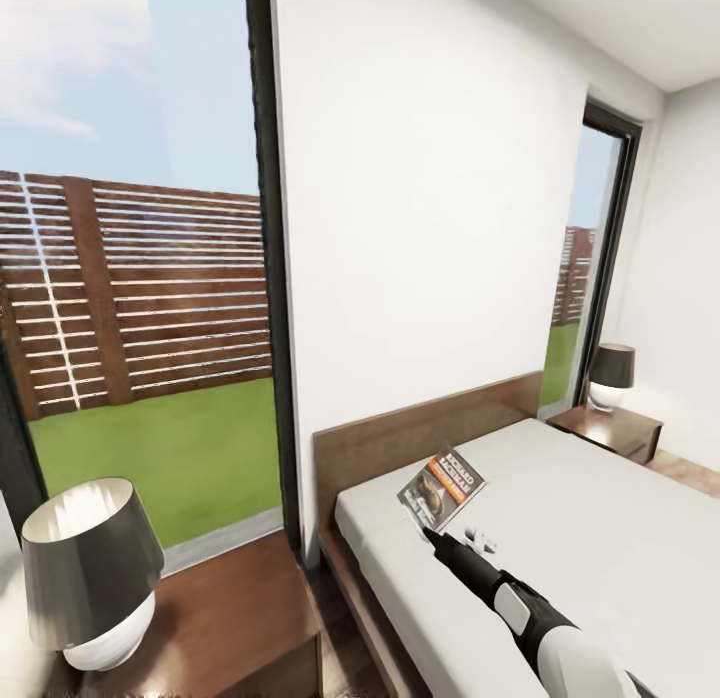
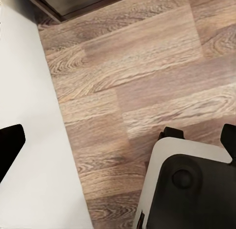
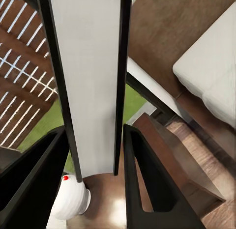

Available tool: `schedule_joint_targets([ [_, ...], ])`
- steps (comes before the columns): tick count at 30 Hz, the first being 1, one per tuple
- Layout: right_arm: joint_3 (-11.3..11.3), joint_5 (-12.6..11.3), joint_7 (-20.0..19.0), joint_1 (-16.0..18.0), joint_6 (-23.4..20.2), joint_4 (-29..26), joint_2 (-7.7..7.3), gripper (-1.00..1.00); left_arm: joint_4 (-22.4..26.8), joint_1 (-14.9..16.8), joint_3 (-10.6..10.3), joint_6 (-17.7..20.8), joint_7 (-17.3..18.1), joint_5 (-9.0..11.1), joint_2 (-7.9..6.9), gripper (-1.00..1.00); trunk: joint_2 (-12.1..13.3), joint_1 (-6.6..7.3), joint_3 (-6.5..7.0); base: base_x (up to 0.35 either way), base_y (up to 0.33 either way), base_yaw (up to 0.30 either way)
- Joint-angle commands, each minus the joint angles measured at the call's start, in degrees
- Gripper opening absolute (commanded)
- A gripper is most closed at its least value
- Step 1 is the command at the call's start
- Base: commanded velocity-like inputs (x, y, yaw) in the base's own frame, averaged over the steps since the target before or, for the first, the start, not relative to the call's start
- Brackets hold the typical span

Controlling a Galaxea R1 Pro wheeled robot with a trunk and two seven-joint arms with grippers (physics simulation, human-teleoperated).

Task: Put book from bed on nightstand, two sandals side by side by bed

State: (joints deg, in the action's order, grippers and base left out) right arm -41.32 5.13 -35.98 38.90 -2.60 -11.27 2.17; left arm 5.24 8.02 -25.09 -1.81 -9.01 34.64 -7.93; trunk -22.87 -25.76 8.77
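The book, with its orange band and dark cover picture, is held tilted over the grey mattress of the bed, close to the headboard. My right gripper is shut on its lower edge. In the right wrist view the book stands edge-on between the two black fingers, white pages between dark covers. A dark wooden nightstand stands left of the bed, and another nightstand sits at the far side. My left gripper hangs open over the plank floor. The sandals are out of view.
A lamp with a dark shade and white base takes up the near nightstand's left part; a second lamp is on the far one. A tall black-framed window shows grass and a fence. The robot's base is below the left gripper.
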Motion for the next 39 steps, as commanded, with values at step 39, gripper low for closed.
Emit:
schedule_joint_targets([
  [39, -0.59, 0.47, -5.63, -0.14, -0.07, -0.14, -0.38, -1.00, 0.11, 0.04, 0.02, -0.93, -0.13, 0.87, 1.85, 1.00, -0.05, -0.02, -1.96, 0.000, 0.000, 0.209],
])
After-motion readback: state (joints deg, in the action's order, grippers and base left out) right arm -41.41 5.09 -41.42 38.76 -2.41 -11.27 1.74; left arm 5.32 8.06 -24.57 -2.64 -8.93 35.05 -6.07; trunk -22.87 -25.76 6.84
